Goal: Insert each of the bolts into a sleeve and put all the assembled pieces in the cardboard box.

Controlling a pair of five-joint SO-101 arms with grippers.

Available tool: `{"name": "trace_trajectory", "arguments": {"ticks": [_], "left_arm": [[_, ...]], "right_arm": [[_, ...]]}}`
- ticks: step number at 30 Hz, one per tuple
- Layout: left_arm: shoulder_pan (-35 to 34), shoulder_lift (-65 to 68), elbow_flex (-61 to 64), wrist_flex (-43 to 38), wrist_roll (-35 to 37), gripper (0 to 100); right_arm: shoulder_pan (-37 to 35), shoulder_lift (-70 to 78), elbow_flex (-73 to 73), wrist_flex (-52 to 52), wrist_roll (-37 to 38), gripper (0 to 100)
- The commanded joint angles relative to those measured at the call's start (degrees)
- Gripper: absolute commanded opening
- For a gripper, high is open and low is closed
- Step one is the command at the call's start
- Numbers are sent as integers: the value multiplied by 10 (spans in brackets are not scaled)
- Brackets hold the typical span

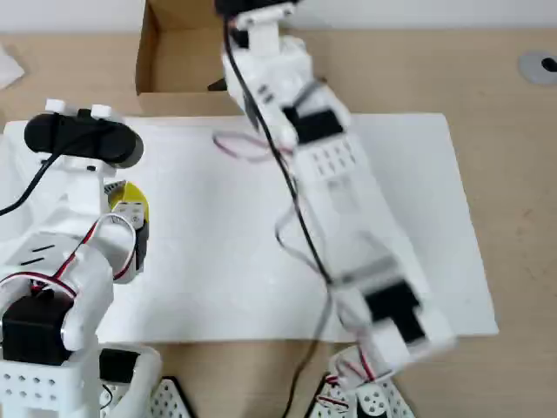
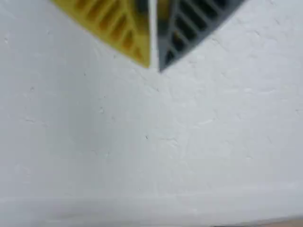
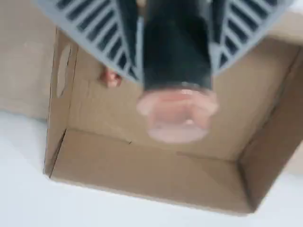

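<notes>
My right gripper [image 3: 175, 73] is shut on a black sleeve [image 3: 176, 52] with a pink bolt [image 3: 177, 116] sticking out of its end. It holds this piece over the open cardboard box [image 3: 142, 165]. Another small pink piece [image 3: 110, 76] lies against the box's inner wall. In the high view the right arm [image 1: 331, 174] stretches across the white mat to the box [image 1: 148, 61] at the table's far edge. My left gripper [image 2: 154, 64], with one yellow and one grey finger, is shut on nothing just above the mat; its yellow finger [image 1: 130, 200] shows near the mat's left side.
A white mat [image 1: 218, 261] covers the middle of the wooden table [image 1: 505, 174]. The right arm's red-and-white cable [image 1: 239, 144] hangs above the mat in front of the box. The left arm's black motor [image 1: 83, 139] stands at the mat's left edge.
</notes>
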Motion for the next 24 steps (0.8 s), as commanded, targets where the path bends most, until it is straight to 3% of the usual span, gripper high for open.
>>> {"name": "trace_trajectory", "arguments": {"ticks": [1,8,13,18,22,24], "left_arm": [[-10,0,4,4,-3,2],[-10,0,44,4,-3,3],[-10,-1,57,4,-3,7],[-10,-1,61,4,-2,7],[-6,-1,61,3,-2,6],[-6,-1,61,3,-2,6]], "right_arm": [[18,170,-239,-5,0,9],[24,502,-582,-3,55,9],[22,675,-751,-2,80,9],[24,750,-803,-1,82,12],[22,752,-800,34,127,18],[22,750,-806,57,127,69]]}}
